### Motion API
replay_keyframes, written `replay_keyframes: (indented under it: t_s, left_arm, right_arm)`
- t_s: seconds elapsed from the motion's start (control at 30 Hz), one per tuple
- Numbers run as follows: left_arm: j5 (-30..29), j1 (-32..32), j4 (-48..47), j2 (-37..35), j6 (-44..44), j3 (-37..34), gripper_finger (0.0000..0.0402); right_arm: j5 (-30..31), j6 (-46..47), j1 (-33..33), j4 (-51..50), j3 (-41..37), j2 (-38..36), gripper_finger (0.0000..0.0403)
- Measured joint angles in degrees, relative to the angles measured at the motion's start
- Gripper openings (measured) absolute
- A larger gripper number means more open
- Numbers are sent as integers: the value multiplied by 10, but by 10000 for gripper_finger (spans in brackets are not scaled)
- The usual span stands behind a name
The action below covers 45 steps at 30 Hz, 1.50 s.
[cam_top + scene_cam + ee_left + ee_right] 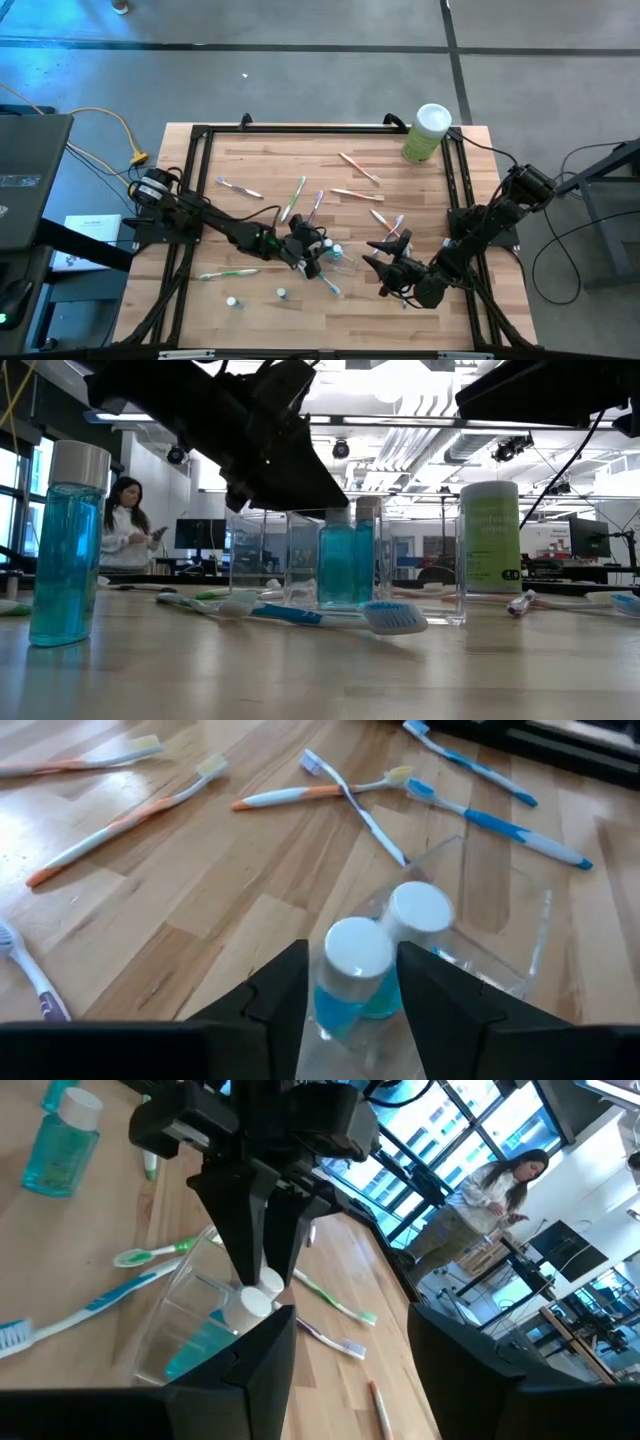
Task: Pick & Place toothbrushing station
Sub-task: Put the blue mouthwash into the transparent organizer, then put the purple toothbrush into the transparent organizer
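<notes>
We see a clear, square-walled cup [480, 920] upright near the middle of the tabletop, with two small blue bottles [355, 985] with white caps standing in it side by side. Slim toothbrushes [293, 198] in green, blue, pink and tan lie flat, scattered around it; one blue brush [330, 616] lies just in front of the cup. Another blue bottle [68, 545] stands apart, upright.

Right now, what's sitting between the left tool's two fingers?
In the left wrist view, a small white-capped bottle of blue liquid stands between the left tool fingers, inside the clear cup.
</notes>
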Motion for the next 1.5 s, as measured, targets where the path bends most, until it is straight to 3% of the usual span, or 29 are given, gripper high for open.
replay_keyframes:
  t_s: [0.17,0.37,0.5,0.67,0.87,1.0,1.4,1.5]
  left_arm:
    - [-1,1,5,-17,9,0,154]
    - [-3,3,5,-71,41,0,155]
    - [3,0,-35,-124,91,0,155]
    - [39,0,-167,-205,85,0,155]
    - [49,0,-299,-277,77,0,155]
    - [49,0,-323,-293,55,0,155]
    - [84,0,-324,-291,53,0,155]
    - [94,0,-324,-291,53,0,155]
  right_arm:
    - [-13,0,0,0,0,0,185]
    - [-110,21,-4,0,0,-25,185]
    - [-109,66,-3,-25,0,-65,185]
    - [-174,268,-9,-177,0,-136,185]
    - [-377,595,-53,-376,0,-188,185]
    - [-501,736,-106,-459,0,-203,185]
    - [-650,902,-289,-596,0,-215,185]
    - [-652,931,-323,-622,0,-215,185]
